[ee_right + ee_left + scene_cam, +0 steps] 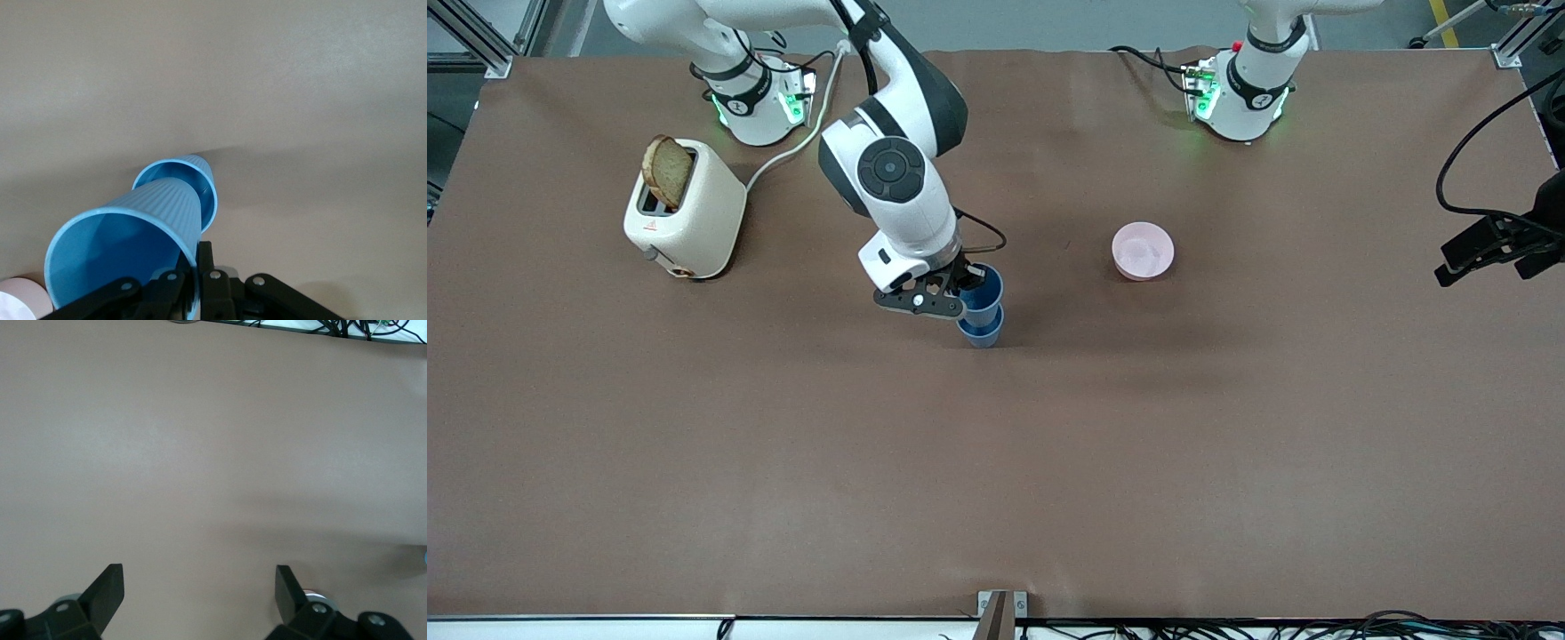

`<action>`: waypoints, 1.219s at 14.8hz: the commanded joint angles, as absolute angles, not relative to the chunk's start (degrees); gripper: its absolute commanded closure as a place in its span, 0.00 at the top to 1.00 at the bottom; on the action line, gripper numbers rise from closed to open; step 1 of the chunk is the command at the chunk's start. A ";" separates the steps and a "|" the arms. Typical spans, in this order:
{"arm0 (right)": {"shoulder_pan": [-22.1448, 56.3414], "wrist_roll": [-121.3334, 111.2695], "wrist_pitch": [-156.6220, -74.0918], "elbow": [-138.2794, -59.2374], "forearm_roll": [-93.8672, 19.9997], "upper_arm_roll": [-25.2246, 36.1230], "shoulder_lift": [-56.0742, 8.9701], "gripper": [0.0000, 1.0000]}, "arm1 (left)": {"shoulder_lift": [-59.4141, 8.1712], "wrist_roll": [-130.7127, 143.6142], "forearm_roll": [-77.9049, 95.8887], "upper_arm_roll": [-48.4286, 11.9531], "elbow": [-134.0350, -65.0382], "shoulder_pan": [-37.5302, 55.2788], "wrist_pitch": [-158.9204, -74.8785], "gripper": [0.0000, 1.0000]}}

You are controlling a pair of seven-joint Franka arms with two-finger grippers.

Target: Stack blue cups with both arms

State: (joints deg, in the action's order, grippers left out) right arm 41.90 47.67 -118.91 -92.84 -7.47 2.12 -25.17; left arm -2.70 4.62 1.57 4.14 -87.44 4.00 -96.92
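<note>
Dial reading for the front view: 12 o'clock toward the arm bases, 6 o'clock toward the front camera.

Position: the right tool (963,292) is clamped on the rim wall of the upper blue cup (983,286), one finger inside and one outside. The cup's base sits in the mouth of the lower blue cup (982,331), which stands on the worktop (996,462) near its centre. The right wrist view shows the upper blue cup (127,233) leaning off the axis of the lower blue cup (208,179). The nest looks only partly seated.

The left tool (1489,249) waits in the air at 3 o'clock from the stack, over bare worktop at the left arm's end. Its own wrist view shows the left tool (198,595) with fingers (107,590) apart and nothing between them.

Surroundings: the pink bowl (1143,251) is at 2 o'clock from the stack, well apart. The toaster (685,218), with a bread slice (668,171) standing in it, is at 10 o'clock.

Risks, as judged:
- Nothing steadies the lower cup. An off-axis push down would likely tip or skid it toward 6 o'clock.
- Letting go while the upper cup leans could leave it wedged crooked, or topple both.
- The ribbed walls may bind, so the cup stops short of full seating.
- The inner finger may drag the rim on withdrawal and lift the cup back out.
- A sideways retreat toward 2 o'clock might sweep the stack at the bowl.
</note>
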 commanded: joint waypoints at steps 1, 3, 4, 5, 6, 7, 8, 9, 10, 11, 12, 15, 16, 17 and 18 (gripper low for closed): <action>41.75 47.99 -121.11 -93.69 -7.38 2.37 -25.84 0.00 | -2.64 4.49 3.16 4.31 -86.92 4.22 -96.15 1.00; 41.66 47.90 -121.29 -93.69 -7.30 2.29 -26.01 0.01 | -2.64 4.39 3.16 4.39 -86.75 4.22 -96.15 1.00; 41.92 47.90 -121.29 -93.78 -7.29 2.37 -26.10 0.01 | -2.55 4.05 3.16 4.31 -86.84 4.04 -96.15 1.00; 42.01 47.90 -121.29 -93.78 -7.21 2.37 -26.45 0.01 | -2.55 4.13 3.16 4.39 -86.84 4.04 -96.15 1.00; 42.01 47.90 -121.29 -93.78 -7.21 2.37 -26.63 0.04 | -2.55 4.04 3.16 4.39 -87.10 3.96 -96.15 1.00; 41.84 47.64 -121.12 -93.78 -7.21 2.37 -26.63 0.24 | -2.55 3.96 3.08 4.39 -87.01 4.04 -96.15 1.00; 41.57 47.29 -120.85 -93.78 -7.21 2.37 -26.63 0.53 | -2.55 3.78 3.08 4.39 -87.10 4.04 -95.89 1.00; 41.31 47.20 -120.68 -93.78 -7.21 2.46 -26.54 0.79 | -2.55 3.52 3.08 4.39 -87.10 4.04 -94.32 1.00; 41.22 47.28 -120.59 -93.61 -7.21 2.63 -26.19 0.90 | -2.46 3.52 2.99 4.39 -87.01 4.04 -92.65 1.00; 40.52 47.20 -120.50 -93.43 -7.21 2.72 -25.67 0.94 | -2.46 3.60 2.47 4.39 -87.01 4.04 -92.29 1.00; 39.39 47.20 -120.32 -93.43 -7.21 2.72 -24.71 0.97 | -2.46 3.60 2.11 4.48 -87.01 4.04 -92.29 1.00; 34.56 45.72 -117.78 -93.25 -7.21 2.72 -19.53 1.00 | -2.11 3.60 2.11 4.31 -87.01 4.39 -92.11 1.00; 32.37 43.44 -116.38 -93.25 -7.21 2.81 -17.60 1.00 | -1.94 3.60 2.11 3.96 -87.10 4.31 -92.02 1.00; 29.56 40.29 -114.37 -93.25 -7.12 2.81 -15.84 1.00 | -1.85 3.60 2.11 3.61 -87.10 4.22 -92.02 1.00; 26.75 37.38 -112.43 -93.34 -7.03 2.81 -13.91 1.00 | -1.93 3.60 2.11 3.60 -87.10 4.22 -92.02 1.00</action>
